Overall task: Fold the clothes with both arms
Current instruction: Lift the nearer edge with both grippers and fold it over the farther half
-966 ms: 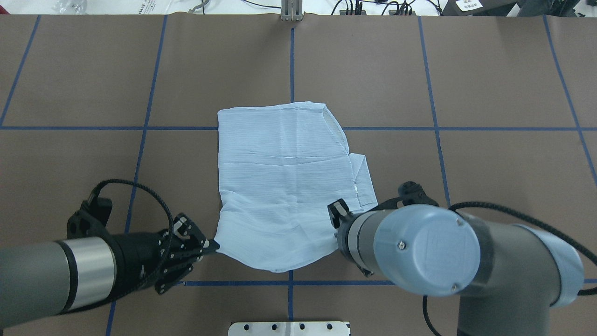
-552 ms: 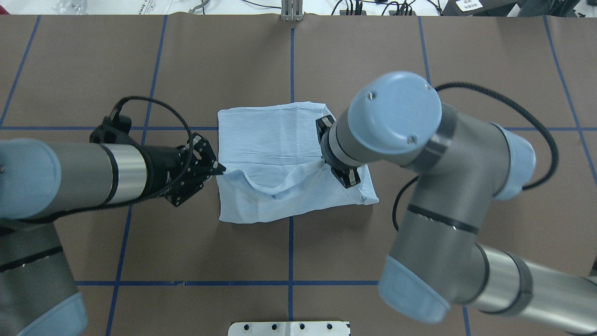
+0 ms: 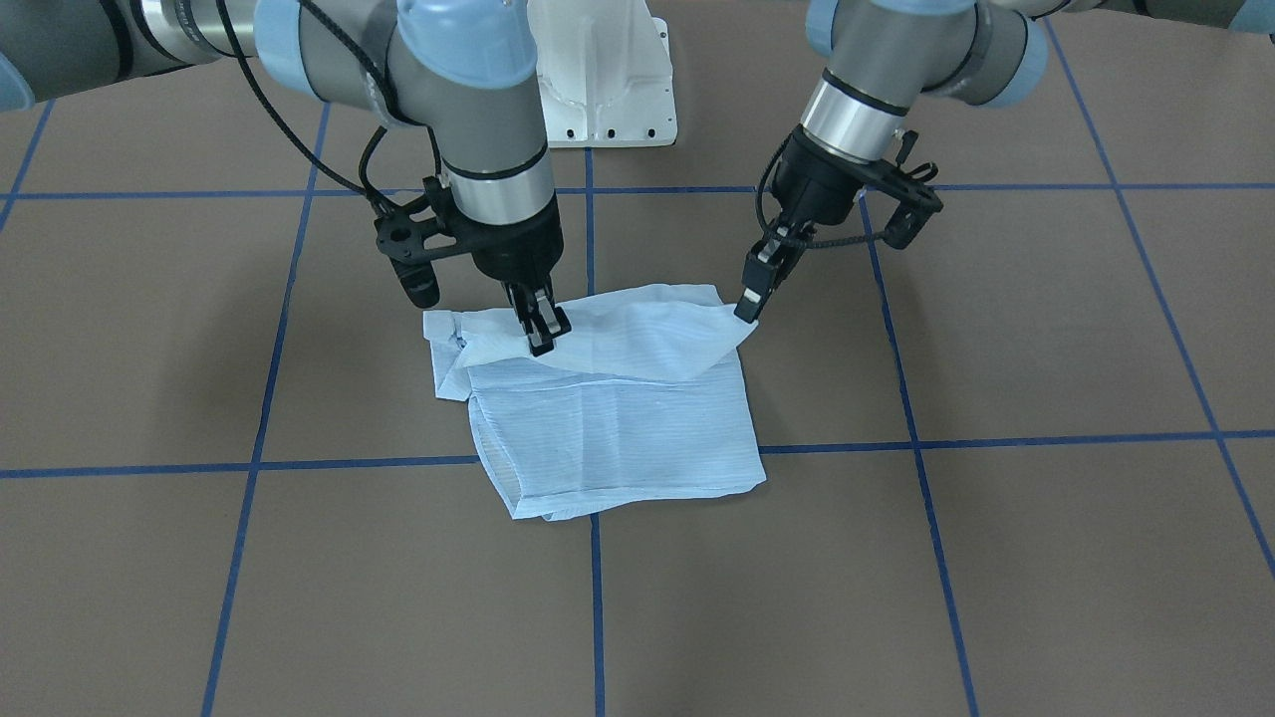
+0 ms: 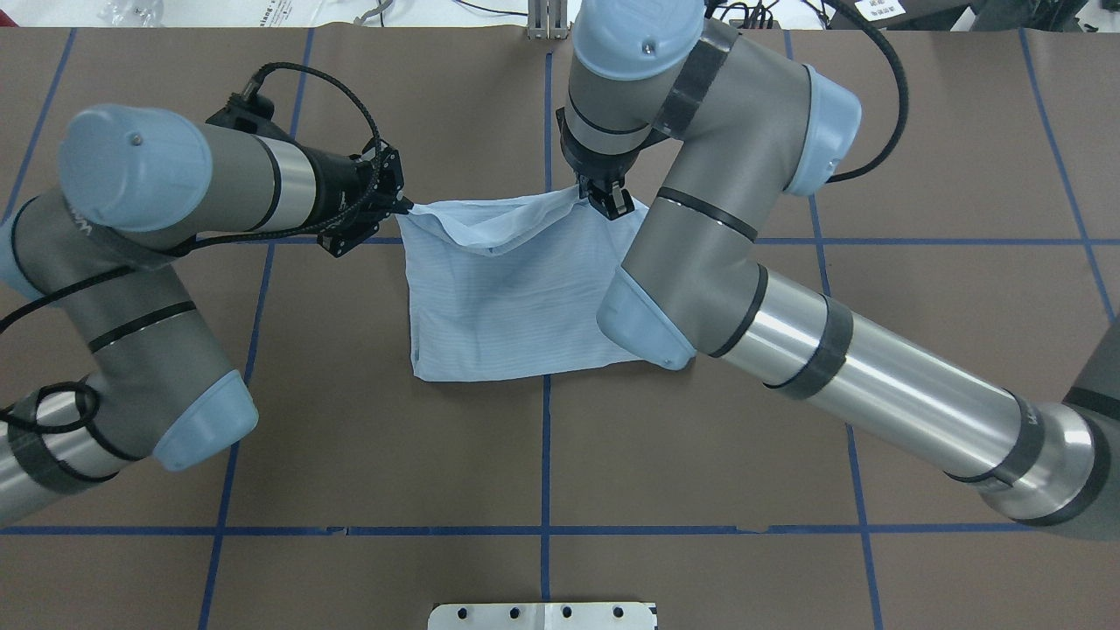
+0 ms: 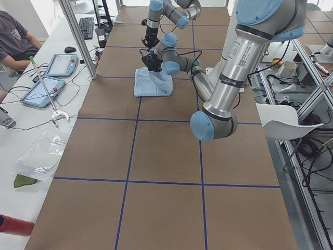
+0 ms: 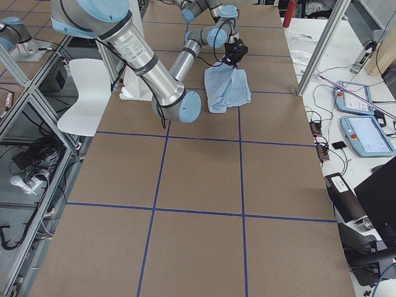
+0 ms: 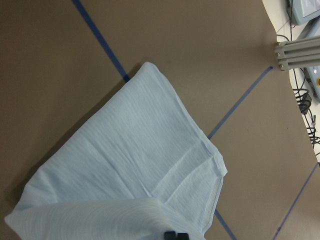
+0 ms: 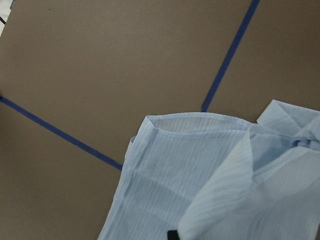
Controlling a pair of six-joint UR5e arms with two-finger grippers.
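We judged the fold-over step to be in hand: the two arms held one edge of the shirt (image 3: 618,418) raised over its own body. The next move would call for lowering that edge evenly onto the opposite edge, corners matched, and then letting go with both at once. In the front-facing view the left fingers (image 3: 754,294) were clenched on one corner of the lifted flap and the right fingers (image 3: 539,327) pinched the other. The cloth sagged between them, and the rest of the shirt lay flat on the tabletop (image 3: 996,558) beneath them. From overhead, both pairs of fingers were again closed on the flap's corners, with a slack dip of fabric between them and the folded body spread on the robot's side of them. In the two side views the shirt sat just under the fingers, too small for us to judge either grip. Each wrist view showed striped cloth gathered at the fingertips, with the flat layer on the tabletop beyond them.
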